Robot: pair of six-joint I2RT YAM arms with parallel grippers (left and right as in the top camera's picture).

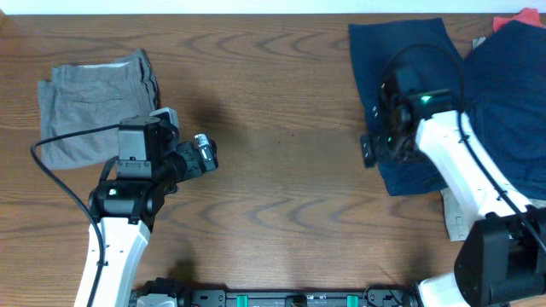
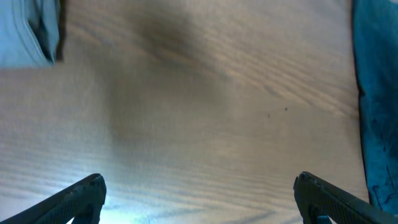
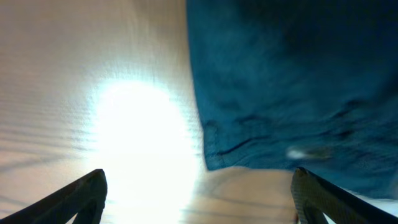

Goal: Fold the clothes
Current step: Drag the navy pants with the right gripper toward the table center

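the navy shorts lie spread flat at the far right of the counter, and their right half reaches the right edge of the overhead view. a red piece peeks out at the far right corner, and a beige piece shows on the near side of the navy cloth, partly hidden under the right arm. the grey shorts sit folded at the far left, well apart from the navy ones, with bare wood between. the right gripper hangs over the left edge of the navy shorts; in its wrist view its two fingers stand wide apart with nothing between them, the navy cloth's hem fills the upper right, and a strong glare washes out the counter on the left. a small pale mark shows on that cloth, too blurred to name. the left gripper is just right of the grey shorts, over bare wood; in its wrist view its fingers are also spread wide and hold nothing, with a grey corner at the top left and a navy edge at the right.
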